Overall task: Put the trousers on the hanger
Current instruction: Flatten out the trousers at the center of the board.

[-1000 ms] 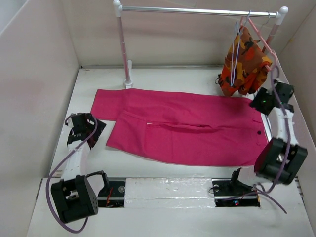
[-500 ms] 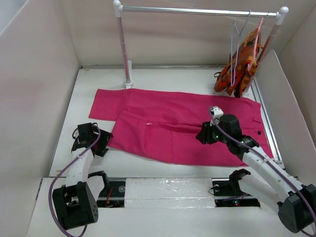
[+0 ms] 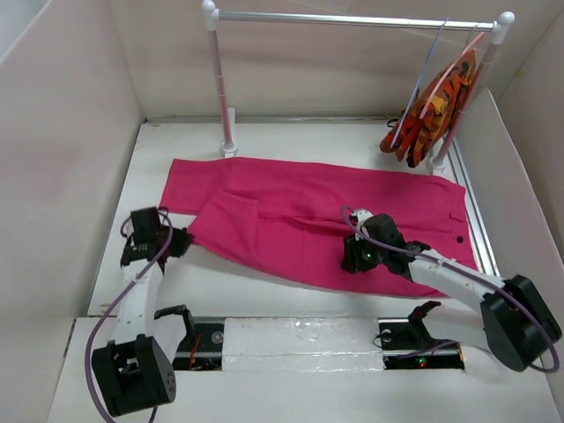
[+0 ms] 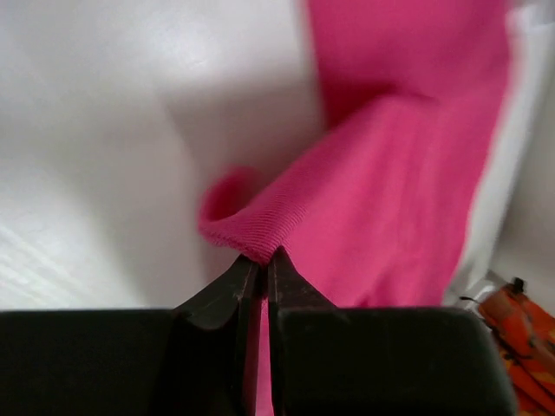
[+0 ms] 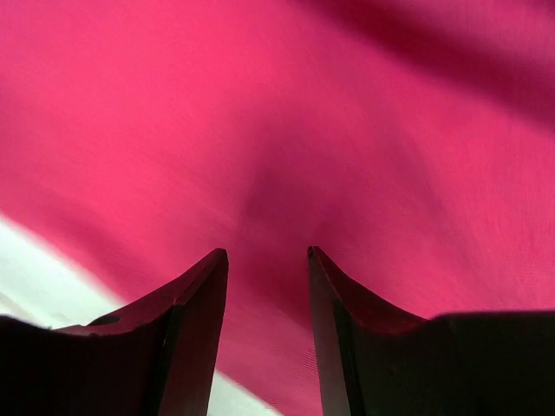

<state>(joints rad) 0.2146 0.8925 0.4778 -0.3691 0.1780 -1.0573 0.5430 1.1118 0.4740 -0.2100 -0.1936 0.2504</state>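
Note:
The magenta trousers [image 3: 317,216] lie spread flat across the white table, waist to the right. My left gripper [image 3: 182,241] is at the near leg's hem on the left. In the left wrist view it [image 4: 263,256] is shut on a raised fold of the trousers [image 4: 390,173]. My right gripper [image 3: 352,256] hovers low over the near middle of the cloth. In the right wrist view it [image 5: 266,253] stands open above the trousers [image 5: 347,130] with nothing between its fingers. The pale blue-lilac hanger [image 3: 421,77] hangs tilted at the rail's right end.
A rail [image 3: 352,18] on two posts spans the back of the table. A salmon-pink hanger carrying an orange patterned garment [image 3: 434,107] hangs beside the wire hanger. High white walls enclose the table on the left, back and right. Both arm bases sit at the near edge.
My left gripper has moved in to the leg hem and shut on it. My right arm has swung from beside the rail down to the trousers' middle. The hung garment and hangers have swung left.

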